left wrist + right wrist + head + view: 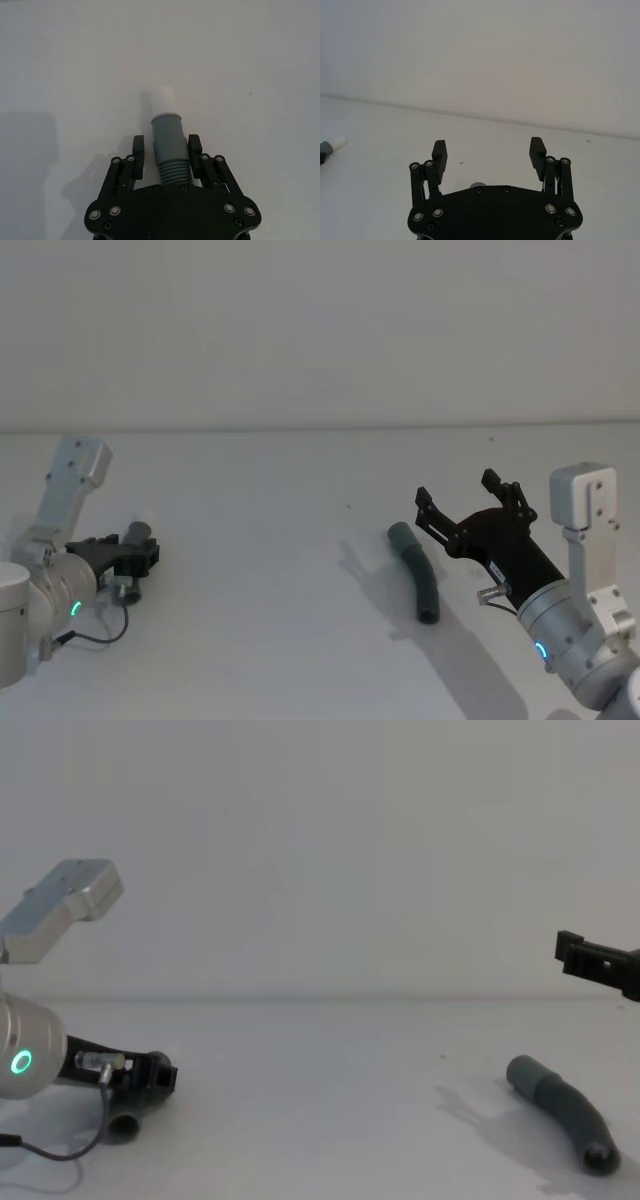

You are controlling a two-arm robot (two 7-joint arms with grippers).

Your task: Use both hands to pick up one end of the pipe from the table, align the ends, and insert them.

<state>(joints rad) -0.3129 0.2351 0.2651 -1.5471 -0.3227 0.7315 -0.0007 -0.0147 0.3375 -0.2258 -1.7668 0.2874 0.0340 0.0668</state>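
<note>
On the table (260, 540), my left gripper (137, 558) sits low at the left, closing on one grey pipe piece (168, 142). Its fingers (138, 150) flank the smooth collar, and the white tip (162, 98) points past them. The chest view shows this piece's other end (124, 1124) touching the table under the left gripper (160, 1077). The second pipe piece (418, 570), curved and dark grey, lies free at the right, its open mouth (522, 1070) facing me. My right gripper (470, 496) hovers open just right of it, holding nothing, as its wrist view (489, 152) confirms.
A thin black cable (100, 635) loops from the left wrist over the table. The table's far edge (320, 427) meets a plain wall. White surface stretches between the two pipe pieces.
</note>
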